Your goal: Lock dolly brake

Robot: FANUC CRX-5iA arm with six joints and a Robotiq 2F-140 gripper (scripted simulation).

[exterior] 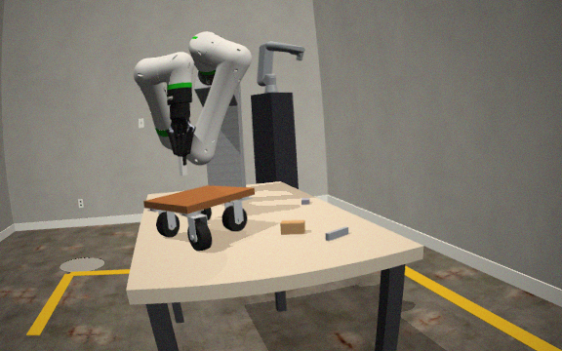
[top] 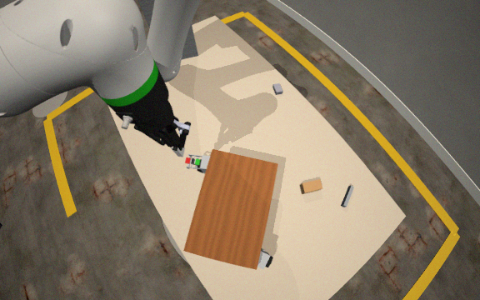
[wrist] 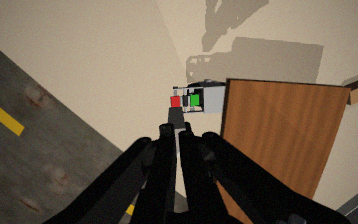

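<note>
The dolly [top: 233,206] has a brown wooden deck and stands on its black casters on the table; it also shows in the side view [exterior: 199,198]. One caster at its far-left corner carries a brake pedal [top: 193,161] with a red end [top: 187,160] and a green end [top: 197,161]; the wrist view shows the pedal [wrist: 185,100] too. My gripper [top: 180,151] is shut and empty. It hangs above the table, a little up and left of the pedal, well above deck height in the side view [exterior: 181,170].
A small tan block [top: 311,185], a dark grey bar [top: 347,196] and a small grey block [top: 277,88] lie on the table right of the dolly. The table's left edge runs close beside the pedal caster.
</note>
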